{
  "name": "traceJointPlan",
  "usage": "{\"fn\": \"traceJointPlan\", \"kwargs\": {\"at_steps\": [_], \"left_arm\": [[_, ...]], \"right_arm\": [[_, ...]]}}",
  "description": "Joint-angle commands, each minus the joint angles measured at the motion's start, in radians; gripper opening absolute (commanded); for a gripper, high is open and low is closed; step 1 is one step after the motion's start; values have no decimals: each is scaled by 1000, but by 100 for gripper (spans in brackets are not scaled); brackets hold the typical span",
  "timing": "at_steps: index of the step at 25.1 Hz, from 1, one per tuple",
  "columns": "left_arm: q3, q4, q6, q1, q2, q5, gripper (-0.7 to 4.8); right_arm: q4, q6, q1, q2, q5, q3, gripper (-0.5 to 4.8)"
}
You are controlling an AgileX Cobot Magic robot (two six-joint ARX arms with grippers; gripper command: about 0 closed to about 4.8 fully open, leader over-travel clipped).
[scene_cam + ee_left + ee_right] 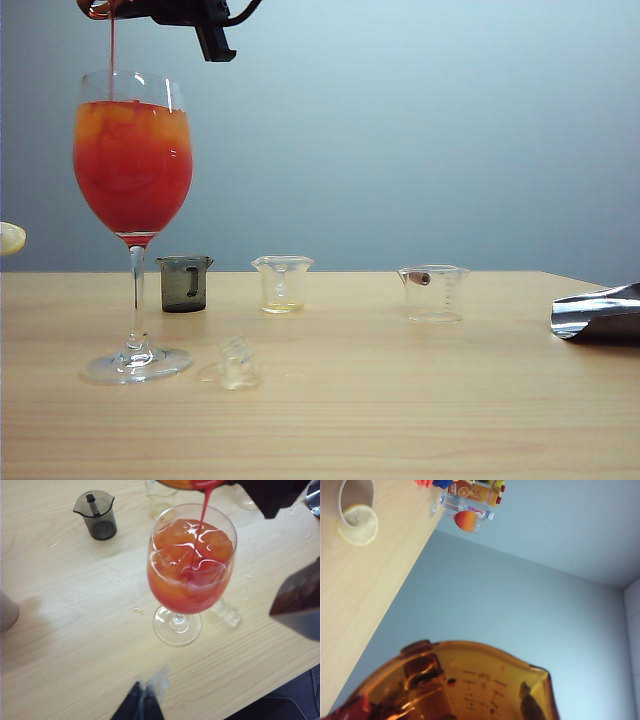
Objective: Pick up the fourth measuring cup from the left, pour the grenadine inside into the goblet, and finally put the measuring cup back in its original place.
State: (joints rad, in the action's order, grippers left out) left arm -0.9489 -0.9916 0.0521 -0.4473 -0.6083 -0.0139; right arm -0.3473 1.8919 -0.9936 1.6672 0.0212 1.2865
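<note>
Grenadine [112, 45] streams into the goblet [133, 170].
My right gripper [150, 8] grips the tilted cup [460, 685] above; my left gripper [142, 705], jaws unclear, hangs nearby.

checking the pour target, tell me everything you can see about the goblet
The goblet is a tall clear stemmed glass with a large bowl, thin stem and round foot, standing upright on the wooden table at the exterior view's left. Its bowl is mostly filled with an orange-to-red drink holding what look like ice pieces. A thin stream of grenadine falls into it from the fourth measuring cup, tilted above the rim in the right pincer. Nothing but the table and the liquid touches it.
</note>
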Motion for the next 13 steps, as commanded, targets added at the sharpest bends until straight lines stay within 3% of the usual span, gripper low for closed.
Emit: {"fn": "traceJointPlan", "kwargs": {"at_steps": [1,13], "left_arm": [[-5,5,0,0,0,3,-4],[-5,5,0,0,0,3,-4]], "right_arm": [[-31,32,-3,-8,-6,6,165],[-24,130,-3,-8,-24,6,166]]}}
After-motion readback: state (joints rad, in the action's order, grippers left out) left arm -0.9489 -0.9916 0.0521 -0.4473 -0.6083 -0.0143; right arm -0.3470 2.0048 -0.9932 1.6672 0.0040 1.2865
